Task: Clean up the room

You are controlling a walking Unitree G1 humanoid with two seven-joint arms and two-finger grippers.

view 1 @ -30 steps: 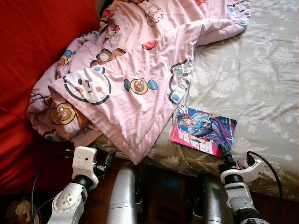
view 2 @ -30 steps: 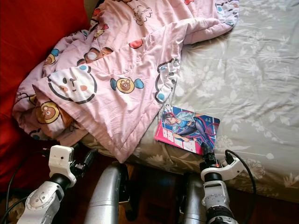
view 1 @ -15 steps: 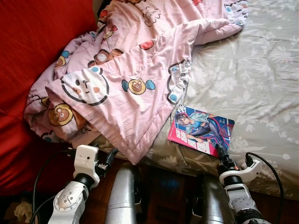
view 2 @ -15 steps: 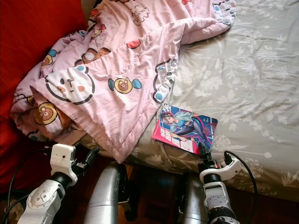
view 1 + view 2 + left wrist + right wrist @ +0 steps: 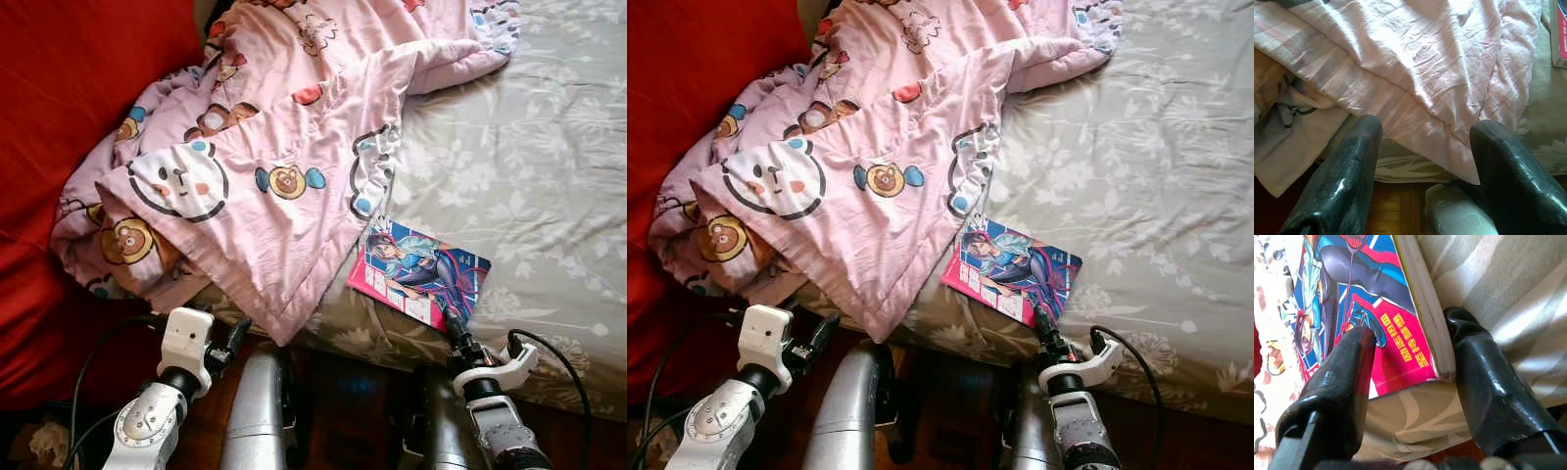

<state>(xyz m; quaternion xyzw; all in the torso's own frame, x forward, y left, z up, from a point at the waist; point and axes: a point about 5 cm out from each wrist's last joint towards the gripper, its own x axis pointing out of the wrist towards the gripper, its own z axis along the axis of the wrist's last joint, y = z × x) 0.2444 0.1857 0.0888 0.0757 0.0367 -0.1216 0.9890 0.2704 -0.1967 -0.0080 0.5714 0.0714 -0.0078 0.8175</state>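
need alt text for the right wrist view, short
The right gripper straddles the near corner of a comic book, one black finger over its pink and blue cover, the other beside its page edge. The book lies on a grey-green floral bedsheet.

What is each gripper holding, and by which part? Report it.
The right gripper straddles the book's near corner, not visibly clamped. The left gripper is open, holding nothing.
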